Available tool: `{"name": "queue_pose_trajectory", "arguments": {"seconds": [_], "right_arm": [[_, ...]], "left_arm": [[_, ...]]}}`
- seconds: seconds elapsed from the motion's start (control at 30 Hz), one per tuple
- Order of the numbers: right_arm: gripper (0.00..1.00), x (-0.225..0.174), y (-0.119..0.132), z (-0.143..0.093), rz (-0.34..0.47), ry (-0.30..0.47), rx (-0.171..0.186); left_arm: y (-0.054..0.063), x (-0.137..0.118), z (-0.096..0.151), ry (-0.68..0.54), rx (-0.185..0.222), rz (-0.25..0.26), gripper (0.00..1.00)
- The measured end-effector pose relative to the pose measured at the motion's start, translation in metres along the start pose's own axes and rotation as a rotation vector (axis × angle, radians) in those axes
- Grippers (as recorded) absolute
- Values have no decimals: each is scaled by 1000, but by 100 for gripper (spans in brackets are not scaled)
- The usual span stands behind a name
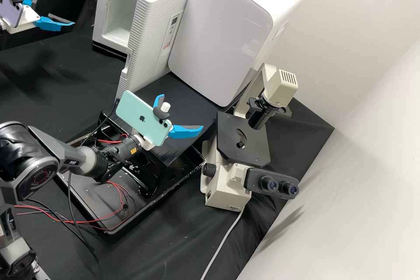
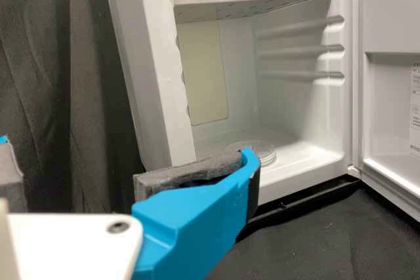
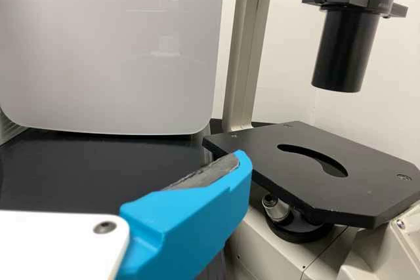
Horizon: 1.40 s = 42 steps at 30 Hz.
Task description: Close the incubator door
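Observation:
The white incubator [image 1: 118, 19] stands open at the top of the high view. Its ribbed door [image 1: 151, 30] is swung wide, with a small control panel. My left gripper [image 1: 57, 7] is open at the upper left, apart from incubator and door. In the left wrist view, between the fingers of my left gripper [image 2: 125, 149] nothing is held; beyond are the incubator's inside [image 2: 282, 106] and the door's inner face [image 2: 394, 122]. Open and empty, my right gripper [image 1: 180, 112] is over the bench's middle; in the right wrist view, one finger of my right gripper [image 3: 190, 221] shows.
A glossy white device [image 1: 221, 35] stands right beside the door on a black platform [image 1: 188, 89]. Right of my right gripper is a microscope [image 1: 229, 183]. Under the right arm lies a black tray [image 1: 94, 214] with red and black cables. Round dishes [image 2: 266, 155] lie inside the incubator.

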Motion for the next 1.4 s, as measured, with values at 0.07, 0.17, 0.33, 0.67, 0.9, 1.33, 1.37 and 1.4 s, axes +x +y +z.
{"name": "queue_pose_trajectory", "arguments": {"seconds": [0.07,0.17,0.33,0.67,0.9,1.33,1.37,1.4], "right_arm": [[100,0,0,0,0,0,0],[100,0,0,0,0,0,0],[100,0,0,0,0,0,0],[0,12,8,-10,24,54,35],[0,39,18,-27,65,126,26],[0,93,26,-76,116,273,-64],[0,97,24,-77,108,271,-66],[0,102,23,-80,105,274,-74]], "left_arm": [[0,0,0,0,0,0,100],[0,0,0,0,0,0,100],[0,0,0,0,0,0,100],[0,0,0,0,0,0,100],[0,0,0,0,0,0,100],[0,0,0,0,0,0,100],[0,0,0,0,0,0,100],[0,0,0,0,0,0,100]]}}
